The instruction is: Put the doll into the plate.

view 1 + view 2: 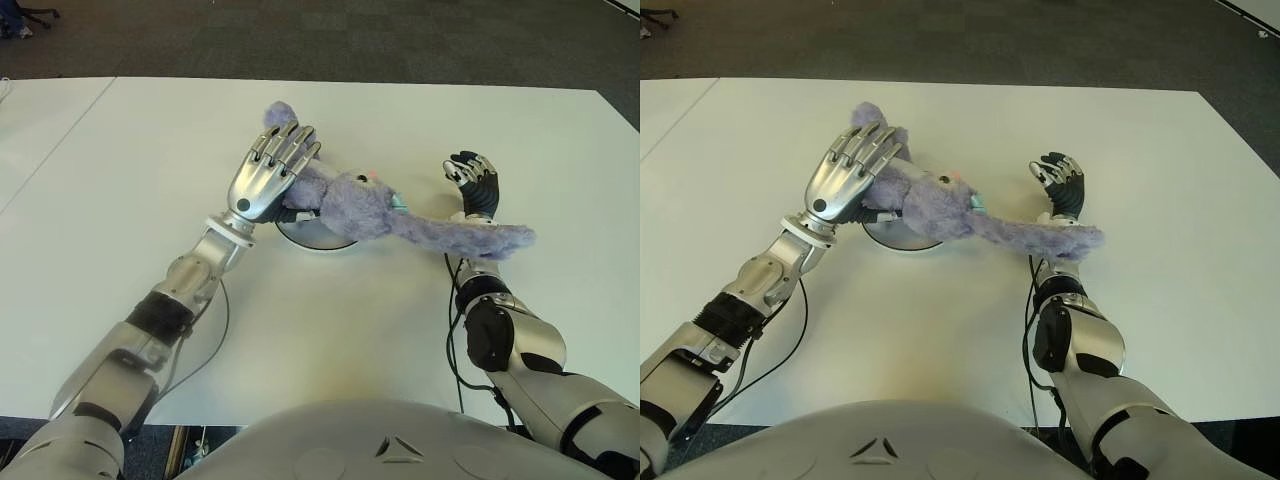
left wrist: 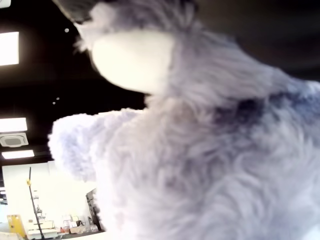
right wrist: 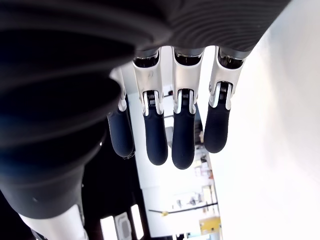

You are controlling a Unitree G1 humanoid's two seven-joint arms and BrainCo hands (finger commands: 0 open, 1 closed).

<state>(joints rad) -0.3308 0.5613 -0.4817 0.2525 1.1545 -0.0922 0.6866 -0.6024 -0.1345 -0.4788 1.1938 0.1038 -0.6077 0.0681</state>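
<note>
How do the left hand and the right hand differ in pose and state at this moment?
The left hand lies palm-down over the purple doll, above the plate; the right hand is palm-up, holding nothing. The left hand's fingers stretch across the doll; the right hand's fingers curl loosely. The doll's tail end drapes across the right wrist. Both hands are over the white table.

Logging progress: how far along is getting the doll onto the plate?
Partly done: the fluffy purple plush doll lies across the round white plate, its long end resting across the right wrist. The left robot hand covers it. The right robot hand holds nothing. Left: release.
</note>
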